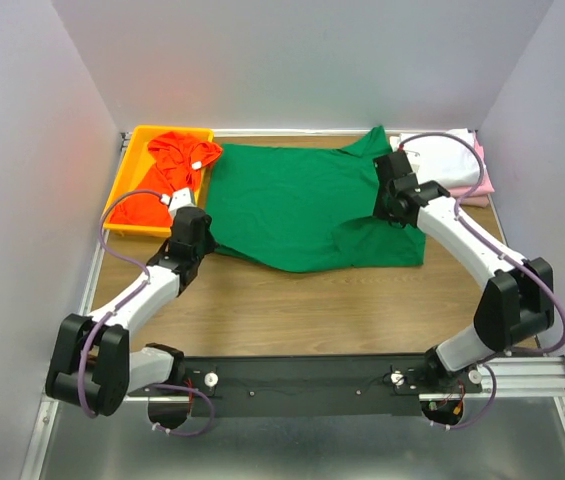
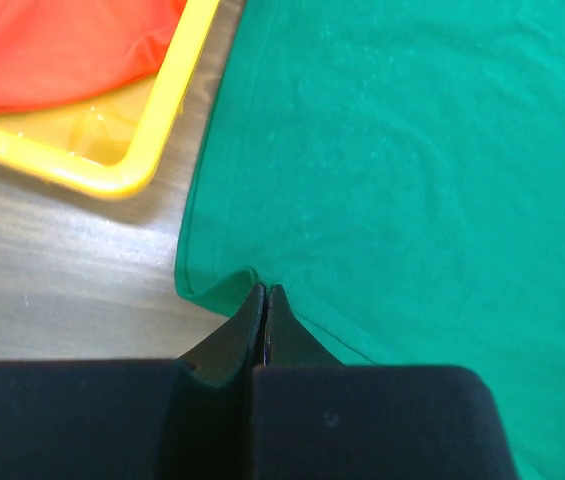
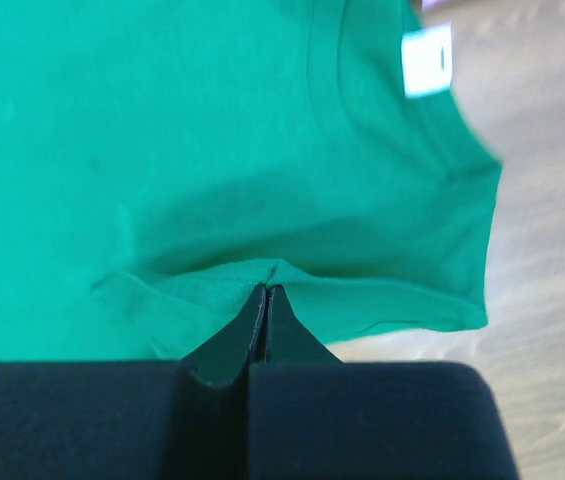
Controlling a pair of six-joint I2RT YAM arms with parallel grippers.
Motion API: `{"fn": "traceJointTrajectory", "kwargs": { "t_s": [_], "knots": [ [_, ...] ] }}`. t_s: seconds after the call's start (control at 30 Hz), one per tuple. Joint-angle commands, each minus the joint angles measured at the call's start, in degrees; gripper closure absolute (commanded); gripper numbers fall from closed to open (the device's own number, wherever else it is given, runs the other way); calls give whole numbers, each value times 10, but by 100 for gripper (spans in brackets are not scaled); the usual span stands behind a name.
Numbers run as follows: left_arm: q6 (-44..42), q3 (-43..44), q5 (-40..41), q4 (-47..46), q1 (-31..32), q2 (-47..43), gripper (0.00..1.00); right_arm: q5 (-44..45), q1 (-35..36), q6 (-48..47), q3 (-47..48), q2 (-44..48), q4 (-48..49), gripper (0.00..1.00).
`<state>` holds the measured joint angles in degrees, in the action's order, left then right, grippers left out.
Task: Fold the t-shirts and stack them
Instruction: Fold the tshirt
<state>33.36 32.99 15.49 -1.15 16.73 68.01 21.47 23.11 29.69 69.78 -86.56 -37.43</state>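
Note:
A dark green t-shirt (image 1: 297, 205) lies spread across the middle of the table. At its left edge my left gripper (image 1: 202, 228) is shut, and its closed tips (image 2: 265, 290) pinch the green hem (image 2: 212, 290) near a corner. On the shirt's right side my right gripper (image 1: 384, 208) is also shut. Its tips (image 3: 267, 290) pinch a raised fold of green cloth (image 3: 212, 285), below the collar and its white neck tag (image 3: 427, 60). An orange-red t-shirt (image 1: 167, 170) sits bunched in the tray. A white t-shirt (image 1: 447, 160) and a pink one (image 1: 479, 190) lie stacked at the back right.
The yellow plastic tray (image 1: 137, 140) stands at the back left, its near rim (image 2: 157, 140) close to the green shirt's edge. Grey walls enclose the table on three sides. Bare wood (image 1: 312, 310) shows between the shirt and the arm bases.

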Motion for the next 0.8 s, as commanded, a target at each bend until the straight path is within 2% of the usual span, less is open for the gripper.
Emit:
{"fn": "traceJointTrajectory", "kwargs": {
  "t_s": [0.0, 0.3, 0.77],
  "knots": [
    [-22, 28, -21, -27, -12, 18, 100, 15, -19, -49, 53, -39, 22, 100],
    [-47, 74, -23, -36, -34, 70, 100, 13, -48, -82, 148, -114, 28, 100],
    [-75, 132, -44, -38, -64, 168, 100, 12, -66, -109, 237, -192, 30, 100]
  ]
}}
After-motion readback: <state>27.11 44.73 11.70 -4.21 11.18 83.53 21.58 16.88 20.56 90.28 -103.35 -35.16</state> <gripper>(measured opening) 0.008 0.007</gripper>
